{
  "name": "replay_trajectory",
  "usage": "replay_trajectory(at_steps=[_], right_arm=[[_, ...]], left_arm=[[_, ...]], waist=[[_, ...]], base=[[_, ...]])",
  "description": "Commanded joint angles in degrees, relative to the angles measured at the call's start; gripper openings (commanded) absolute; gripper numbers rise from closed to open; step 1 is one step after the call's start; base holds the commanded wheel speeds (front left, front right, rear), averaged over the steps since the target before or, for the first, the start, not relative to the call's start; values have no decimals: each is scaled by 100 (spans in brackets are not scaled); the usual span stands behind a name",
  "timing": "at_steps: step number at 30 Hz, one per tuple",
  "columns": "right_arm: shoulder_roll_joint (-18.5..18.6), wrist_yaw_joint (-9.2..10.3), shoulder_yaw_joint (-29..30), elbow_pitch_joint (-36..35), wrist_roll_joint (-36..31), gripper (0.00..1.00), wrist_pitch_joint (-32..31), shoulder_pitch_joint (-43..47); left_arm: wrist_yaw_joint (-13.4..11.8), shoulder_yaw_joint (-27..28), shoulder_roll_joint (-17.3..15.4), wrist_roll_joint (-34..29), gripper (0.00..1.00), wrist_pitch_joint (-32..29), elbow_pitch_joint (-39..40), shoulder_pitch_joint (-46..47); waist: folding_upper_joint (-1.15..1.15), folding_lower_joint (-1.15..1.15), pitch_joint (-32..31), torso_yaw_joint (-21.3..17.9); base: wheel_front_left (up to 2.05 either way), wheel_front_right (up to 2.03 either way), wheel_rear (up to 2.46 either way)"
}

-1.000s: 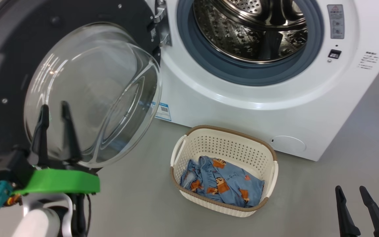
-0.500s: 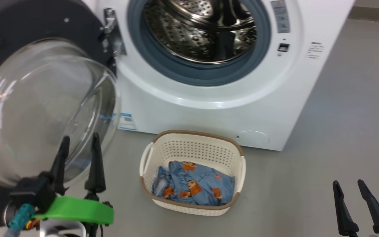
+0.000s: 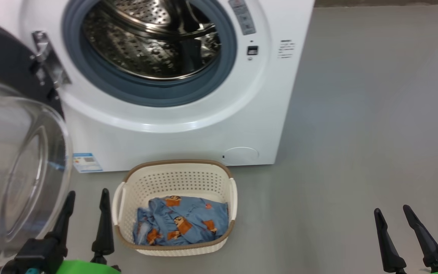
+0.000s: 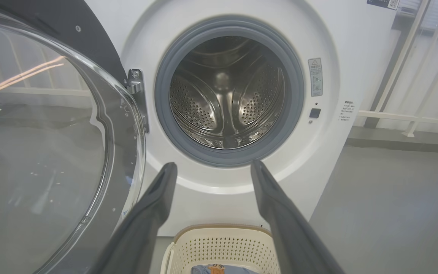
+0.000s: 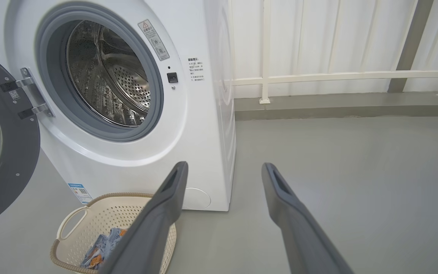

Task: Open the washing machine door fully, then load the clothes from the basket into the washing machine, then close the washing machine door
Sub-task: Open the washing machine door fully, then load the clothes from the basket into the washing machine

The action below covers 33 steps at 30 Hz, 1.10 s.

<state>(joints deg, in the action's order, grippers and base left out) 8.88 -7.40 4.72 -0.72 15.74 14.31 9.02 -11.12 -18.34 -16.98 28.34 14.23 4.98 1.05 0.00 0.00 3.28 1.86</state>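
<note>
Washing machine (image 3: pixel 173 140): white body, grey-blue gasket (image 3: pixel 150 95), perforated steel drum (image 3: pixel 146 42). Door (image 3: pixel 2 57): glossy black rim, clear glass. Basket (image 3: pixel 173 180): cream, hole-patterned sides, brown woven-look rim, white handles (image 3: pixel 118 201). Clothes (image 3: pixel 188 220): light blue, orange-and-brown cartoon figures. Floor (image 3: pixel 356 133): plain grey.

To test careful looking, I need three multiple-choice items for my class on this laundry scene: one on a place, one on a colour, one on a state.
1. Where does the basket stand?
A. On the floor in front of the washing machine
B. Inside the machine
C. On top of the machine

2. What colour are the clothes?
A. Plain red
B. Light blue with orange figures
C. Black

3. How is the door?
A. Shut
B. Taken off and laid flat
C. Swung open to the side

Answers:
1 A, it sits on the grey floor just below the machine's front.
2 B, the printed blue fabric lies in the basket.
3 C, the steel drum is exposed and the door hangs beside it.
</note>
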Motion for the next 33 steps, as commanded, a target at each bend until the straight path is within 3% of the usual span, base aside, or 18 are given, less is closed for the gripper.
replay_trajectory(at_steps=[1,10,21,33], right_arm=[[115,-9,-145,-175,-135,100,69,-177],[66,-9,-137,-194,-300,100,69,-187],[82,-9,-118,-166,-346,100,69,-136],[168,-9,-220,-26,-324,100,69,-164]], left_arm=[[37,333,-72,-164,100,72,121,81],[549,1043,406,-863,100,75,14,-362],[1228,1790,1111,-1363,100,76,-139,-817],[1456,2040,1373,-1463,100,76,-256,-950]], waist=[[0,0,45,-326],[0,0,34,-559],[0,0,-85,-488],[0,0,-241,-183]], base=[[0,0,0],[0,0,0],[0,0,0],[0,0,0]])
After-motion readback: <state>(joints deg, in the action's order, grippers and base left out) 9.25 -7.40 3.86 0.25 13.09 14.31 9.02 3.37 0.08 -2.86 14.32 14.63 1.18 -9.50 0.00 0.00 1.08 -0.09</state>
